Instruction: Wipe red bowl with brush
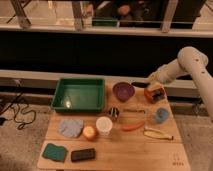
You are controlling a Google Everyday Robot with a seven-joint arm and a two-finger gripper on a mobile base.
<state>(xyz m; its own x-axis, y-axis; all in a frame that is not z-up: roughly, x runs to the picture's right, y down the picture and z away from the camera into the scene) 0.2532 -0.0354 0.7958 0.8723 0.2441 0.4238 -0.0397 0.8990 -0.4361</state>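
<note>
The red bowl [155, 94] stands at the back right of the wooden table, just right of the purple bowl [123, 91]. My gripper [152, 86] comes in from the right on the white arm and hangs over the red bowl's left rim. It is shut on the brush [139, 85], a slim black stick whose handle points left, level, behind the purple bowl. The brush's working end is hidden by the gripper and the bowl.
A green tray [80, 94] sits at the back left. In front lie a wiry utensil [134, 110], a carrot [133, 127], a banana peel [157, 134], a blue object [161, 115], a white cup [104, 125], a dark can [114, 113], an orange ball [89, 132], a cloth [71, 127] and sponges [54, 152].
</note>
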